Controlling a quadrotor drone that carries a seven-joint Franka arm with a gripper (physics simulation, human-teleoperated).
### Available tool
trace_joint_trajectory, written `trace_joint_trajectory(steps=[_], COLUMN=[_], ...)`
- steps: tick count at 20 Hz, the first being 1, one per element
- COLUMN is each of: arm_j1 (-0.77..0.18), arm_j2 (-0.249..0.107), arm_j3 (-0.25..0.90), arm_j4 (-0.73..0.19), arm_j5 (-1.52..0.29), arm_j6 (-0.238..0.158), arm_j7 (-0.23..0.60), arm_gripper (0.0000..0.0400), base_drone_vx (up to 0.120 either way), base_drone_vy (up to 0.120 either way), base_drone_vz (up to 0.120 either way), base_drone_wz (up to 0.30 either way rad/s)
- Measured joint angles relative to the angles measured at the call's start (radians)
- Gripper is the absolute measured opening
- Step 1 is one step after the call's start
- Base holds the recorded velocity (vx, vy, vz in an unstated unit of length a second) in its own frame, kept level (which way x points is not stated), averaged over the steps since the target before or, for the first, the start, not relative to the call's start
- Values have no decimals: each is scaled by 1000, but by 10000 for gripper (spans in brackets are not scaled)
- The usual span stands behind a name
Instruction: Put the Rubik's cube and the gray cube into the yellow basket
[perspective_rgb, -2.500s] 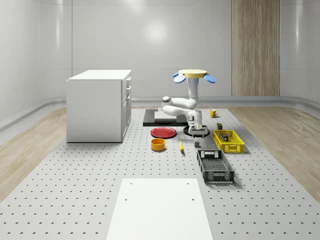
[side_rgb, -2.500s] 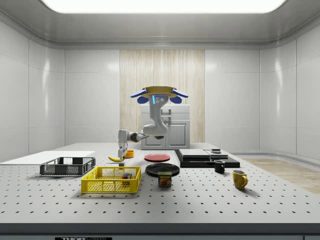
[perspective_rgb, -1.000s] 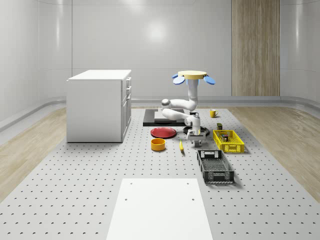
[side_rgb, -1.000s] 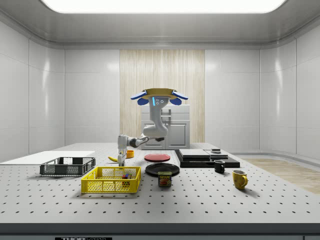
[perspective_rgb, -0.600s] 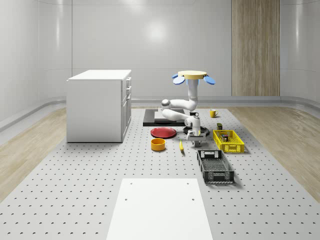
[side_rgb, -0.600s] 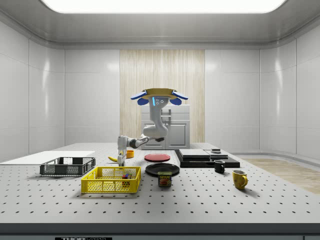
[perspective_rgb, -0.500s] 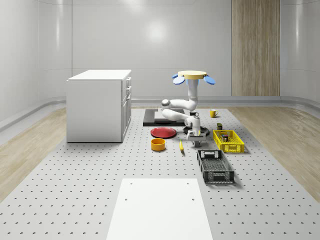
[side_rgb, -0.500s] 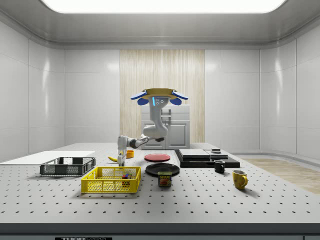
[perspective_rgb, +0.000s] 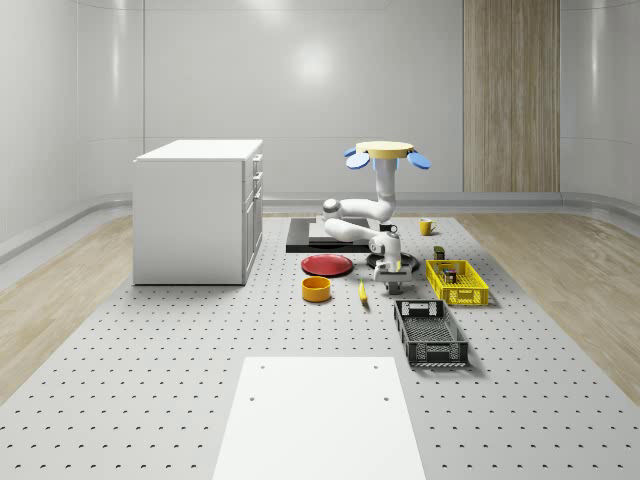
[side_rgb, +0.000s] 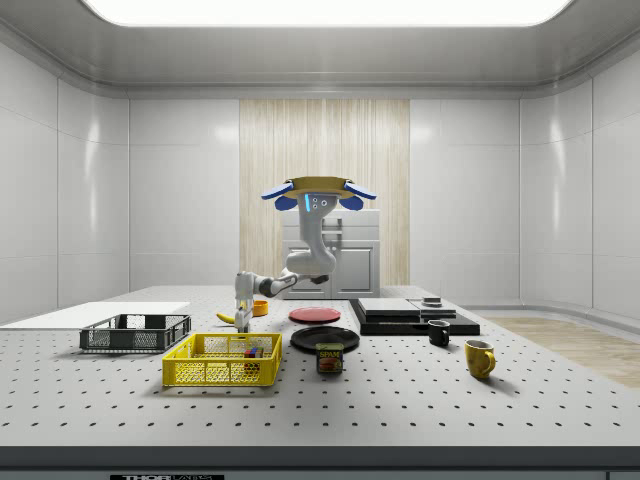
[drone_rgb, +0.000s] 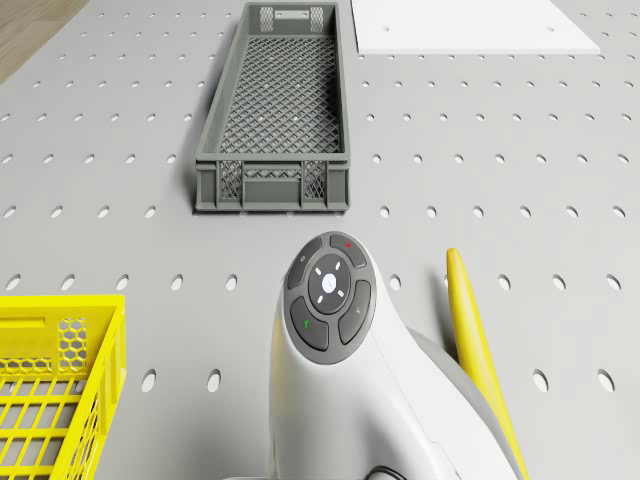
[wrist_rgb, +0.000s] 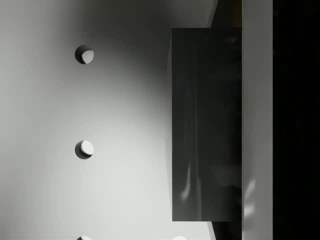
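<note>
The drone (perspective_rgb: 388, 151) hovers above the counter (perspective_rgb: 200, 340); its end effector (perspective_rgb: 392, 287) reaches down to the gray cube (wrist_rgb: 205, 125) beside the yellow basket (perspective_rgb: 456, 282); whether its fingers grip, I cannot tell; the Rubik's cube (side_rgb: 250, 353) sits inside the basket

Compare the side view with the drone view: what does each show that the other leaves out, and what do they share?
Side view adds: the drone hovering above the table, its gripper low behind the yellow basket, plus the red plate, black plate, Spam can, black mug and yellow mug.
Drone view adds: the button pad on the arm's wrist and a look down into the gray crate.
Shared: basket, crate, banana, white panel, perforated table.
</note>
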Motion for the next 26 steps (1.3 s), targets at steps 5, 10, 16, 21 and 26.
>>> trace_joint_trajectory(steps=[5,10,16,21,26], arm_j1=[10,21,26,27,26], arm_j2=[0,-3,-7,-11,-15], arm_j3=[40,106,151,164,168], arm_j4=[-16,-37,-48,-51,-51], arm_j5=[36,97,141,154,160], arm_j6=[-19,-46,-61,-62,-59], arm_j7=[-1,0,2,3,4], arm_gripper=[251,250,250,250,250], base_drone_vx=[0,0,0,0,0], base_drone_vy=[0,0,60,120,120], base_drone_vz=[8,120,120,32,0], base_drone_wz=[0,0,0,0,0])
